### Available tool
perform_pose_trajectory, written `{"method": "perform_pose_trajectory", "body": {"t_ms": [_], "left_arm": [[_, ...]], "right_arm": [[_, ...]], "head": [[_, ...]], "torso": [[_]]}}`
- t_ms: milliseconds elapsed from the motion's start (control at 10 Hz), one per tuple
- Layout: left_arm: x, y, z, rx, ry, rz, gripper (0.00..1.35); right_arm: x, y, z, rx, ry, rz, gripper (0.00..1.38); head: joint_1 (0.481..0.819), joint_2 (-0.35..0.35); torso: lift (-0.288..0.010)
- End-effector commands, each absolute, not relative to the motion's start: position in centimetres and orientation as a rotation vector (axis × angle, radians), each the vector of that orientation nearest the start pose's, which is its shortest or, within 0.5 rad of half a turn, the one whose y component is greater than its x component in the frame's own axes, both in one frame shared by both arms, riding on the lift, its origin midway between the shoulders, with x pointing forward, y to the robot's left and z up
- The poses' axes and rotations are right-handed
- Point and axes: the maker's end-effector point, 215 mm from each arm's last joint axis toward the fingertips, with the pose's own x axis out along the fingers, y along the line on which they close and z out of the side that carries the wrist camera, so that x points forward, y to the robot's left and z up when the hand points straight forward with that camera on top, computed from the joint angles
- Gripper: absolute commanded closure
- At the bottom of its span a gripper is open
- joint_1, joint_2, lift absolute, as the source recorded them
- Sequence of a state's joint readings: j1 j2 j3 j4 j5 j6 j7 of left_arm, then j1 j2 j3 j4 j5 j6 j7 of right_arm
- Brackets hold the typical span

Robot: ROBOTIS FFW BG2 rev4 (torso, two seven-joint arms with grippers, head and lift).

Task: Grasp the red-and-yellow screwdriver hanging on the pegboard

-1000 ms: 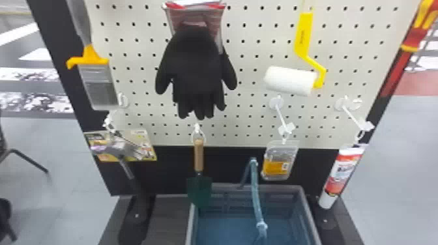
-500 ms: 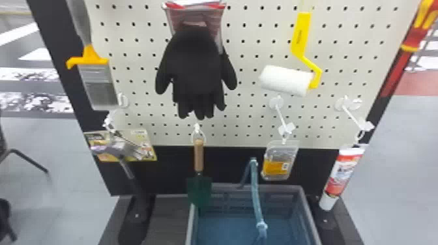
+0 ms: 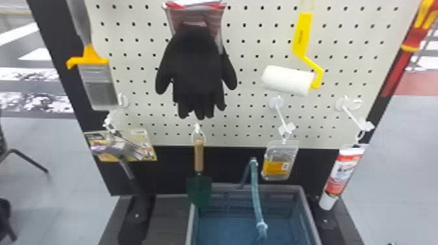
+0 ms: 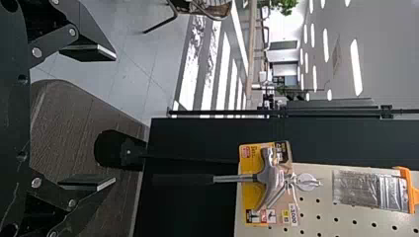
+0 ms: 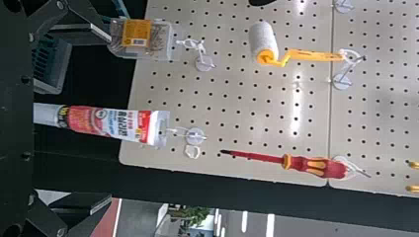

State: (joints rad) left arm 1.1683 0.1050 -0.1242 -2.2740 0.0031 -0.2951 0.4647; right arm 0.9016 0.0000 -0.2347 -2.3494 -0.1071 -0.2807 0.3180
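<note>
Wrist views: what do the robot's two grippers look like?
The left gripper and right gripper match: black, each with two flat, blocky fingers on angular black links. Round grey bolt heads mark the joints, and a pale strip edges the fingers.

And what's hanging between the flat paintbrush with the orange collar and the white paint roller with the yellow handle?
Black gloves hang between the paintbrush and the paint roller. The head view shows that.

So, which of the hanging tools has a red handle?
The screwdriver at the right edge of the pegboard: its handle is red with yellow patches; the paint roller has a yellow one, the trowel wooden, the hammer black.
</note>
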Motion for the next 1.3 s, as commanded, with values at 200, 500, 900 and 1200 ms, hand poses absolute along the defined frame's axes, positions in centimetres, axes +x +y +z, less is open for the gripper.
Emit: {"method": "perform_pose_trajectory", "body": {"t_ms": [200, 500, 900, 1200], "left_arm": [[23.1, 26.6, -36.0, -0.022, 0.19, 0.315, 0.4], [23.0, 26.5, -36.3, -0.022, 0.197, 0.313, 0.4], [22.9, 26.6, -36.3, -0.022, 0.199, 0.314, 0.4], [22.9, 26.5, -36.3, -0.024, 0.201, 0.314, 0.4]], "right_arm": [[33.8, -25.9, -20.6, -0.122, -0.205, 0.158, 0.17], [34.9, -26.0, -16.3, -0.131, -0.28, 0.132, 0.17], [35.7, -26.2, -11.6, -0.125, -0.361, 0.105, 0.16], [36.2, -26.4, -7.6, -0.15, -0.433, 0.092, 0.16]], "head": [[0.549, 0.0], [0.549, 0.0], [0.549, 0.0], [0.549, 0.0]], "torso": [[-0.1], [-0.1], [-0.1], [-0.1]]}}
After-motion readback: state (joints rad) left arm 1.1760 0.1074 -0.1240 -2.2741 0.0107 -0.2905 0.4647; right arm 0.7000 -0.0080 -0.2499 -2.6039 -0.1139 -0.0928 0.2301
